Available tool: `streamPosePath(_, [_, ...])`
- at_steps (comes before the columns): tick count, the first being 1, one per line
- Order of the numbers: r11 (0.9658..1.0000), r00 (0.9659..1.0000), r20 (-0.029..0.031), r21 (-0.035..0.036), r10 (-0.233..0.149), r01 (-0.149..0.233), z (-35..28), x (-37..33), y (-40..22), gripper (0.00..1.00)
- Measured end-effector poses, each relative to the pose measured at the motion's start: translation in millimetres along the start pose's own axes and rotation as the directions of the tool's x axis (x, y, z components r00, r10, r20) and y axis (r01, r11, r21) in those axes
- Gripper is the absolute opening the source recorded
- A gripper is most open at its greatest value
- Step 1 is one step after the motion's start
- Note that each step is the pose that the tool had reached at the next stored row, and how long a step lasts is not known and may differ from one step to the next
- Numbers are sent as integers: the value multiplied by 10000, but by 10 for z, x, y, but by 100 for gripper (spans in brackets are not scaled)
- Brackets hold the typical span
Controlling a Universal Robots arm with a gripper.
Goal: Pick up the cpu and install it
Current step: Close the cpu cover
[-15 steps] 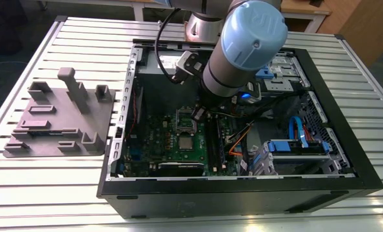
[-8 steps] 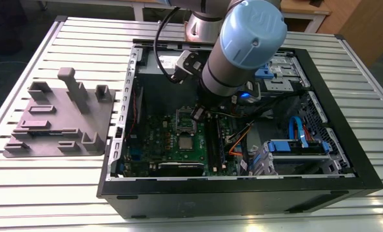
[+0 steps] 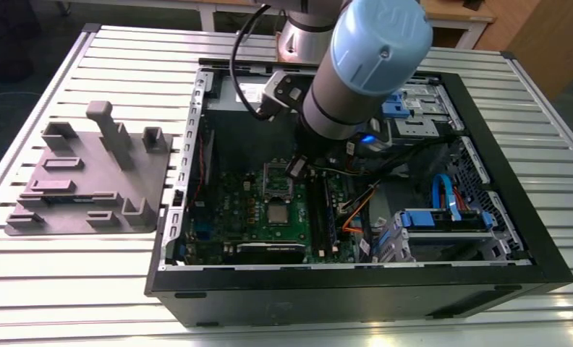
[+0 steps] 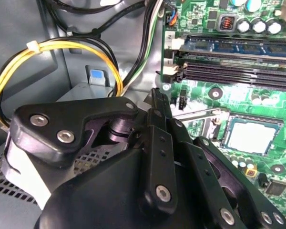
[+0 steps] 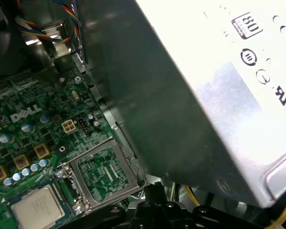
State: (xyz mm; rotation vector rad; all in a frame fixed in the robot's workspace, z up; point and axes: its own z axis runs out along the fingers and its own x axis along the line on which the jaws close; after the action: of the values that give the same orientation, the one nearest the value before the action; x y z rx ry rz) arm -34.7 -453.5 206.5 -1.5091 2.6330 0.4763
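The cpu (image 3: 278, 213) is a small silvery square lying flat in its socket on the green motherboard (image 3: 234, 210) inside the open computer case. It also shows in both wrist views, cpu (image 4: 251, 134) and cpu (image 5: 35, 208). The metal socket frame (image 5: 102, 174) stands swung open beside it, frame (image 4: 200, 119). My black gripper (image 3: 297, 169) hangs low over that open frame, a little away from the cpu. Its fingers meet at a narrow tip, gripper (image 4: 155, 95) and gripper (image 5: 155, 188), shut with nothing between them.
The silver power supply (image 5: 205, 95) looms close beside the gripper. Yellow and black cables (image 4: 19, 67) loop near the case wall. Memory slots (image 4: 238, 67) run beside the socket. A blue-tabbed drive cage (image 3: 441, 217) sits at the exterior view's right; a grey fixture tray (image 3: 84, 181) at its left.
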Motion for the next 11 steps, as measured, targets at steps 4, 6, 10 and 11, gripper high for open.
streamPosePath(4, [10000,9999,-111,64,12,-11,-55,-11,13,11])
streamPosePath(6, [10000,9999,-130,77,14,-13,-84,-18,20,11])
streamPosePath(10, [10000,9999,-141,84,16,-14,-124,-26,31,11])
streamPosePath(11, [10000,9999,-142,85,16,-14,-128,-27,33,11])
